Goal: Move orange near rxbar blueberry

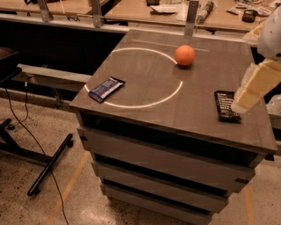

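Note:
The orange (185,55) sits on the far middle of the dark tabletop (149,83), on the painted white circle line. The rxbar blueberry (106,88), a dark blue wrapper with a white patch, lies flat near the table's front left corner. My gripper (244,100), cream-coloured, hangs at the right side of the table, high above the black-wrapped bar, well to the right of and nearer than the orange. It holds nothing that I can see.
A black-wrapped bar with white lettering (226,105) lies near the right edge under the gripper. Wooden benches with clutter (175,9) stand behind the table. A black stand leg and cables (48,165) lie on the floor at left.

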Tool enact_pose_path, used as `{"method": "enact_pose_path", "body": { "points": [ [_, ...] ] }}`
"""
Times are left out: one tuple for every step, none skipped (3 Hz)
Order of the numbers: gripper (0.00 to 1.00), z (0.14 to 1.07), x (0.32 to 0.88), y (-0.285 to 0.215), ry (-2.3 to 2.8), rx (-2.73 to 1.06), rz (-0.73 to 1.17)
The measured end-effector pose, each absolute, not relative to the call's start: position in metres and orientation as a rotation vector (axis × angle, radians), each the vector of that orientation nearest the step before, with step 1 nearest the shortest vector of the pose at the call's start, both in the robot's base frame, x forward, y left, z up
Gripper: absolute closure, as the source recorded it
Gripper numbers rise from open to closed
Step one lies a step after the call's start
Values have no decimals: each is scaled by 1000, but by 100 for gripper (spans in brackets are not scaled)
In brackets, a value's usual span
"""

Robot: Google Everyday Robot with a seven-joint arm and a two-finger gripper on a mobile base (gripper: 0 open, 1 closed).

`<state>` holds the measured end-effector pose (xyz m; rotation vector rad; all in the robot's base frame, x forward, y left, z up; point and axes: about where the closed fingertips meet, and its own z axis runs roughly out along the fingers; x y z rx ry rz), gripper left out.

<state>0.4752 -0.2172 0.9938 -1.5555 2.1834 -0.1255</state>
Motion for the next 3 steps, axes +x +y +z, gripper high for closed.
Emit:
{"method": "enact_pose_path", "body": {
  "points": [
    [0,1010,526,-227,2138,-1402,-113],
    [0,1018,578,-246,2104,-1186,-39],
    [0,1017,642,-238,2019,-998,79]
  ]
}}
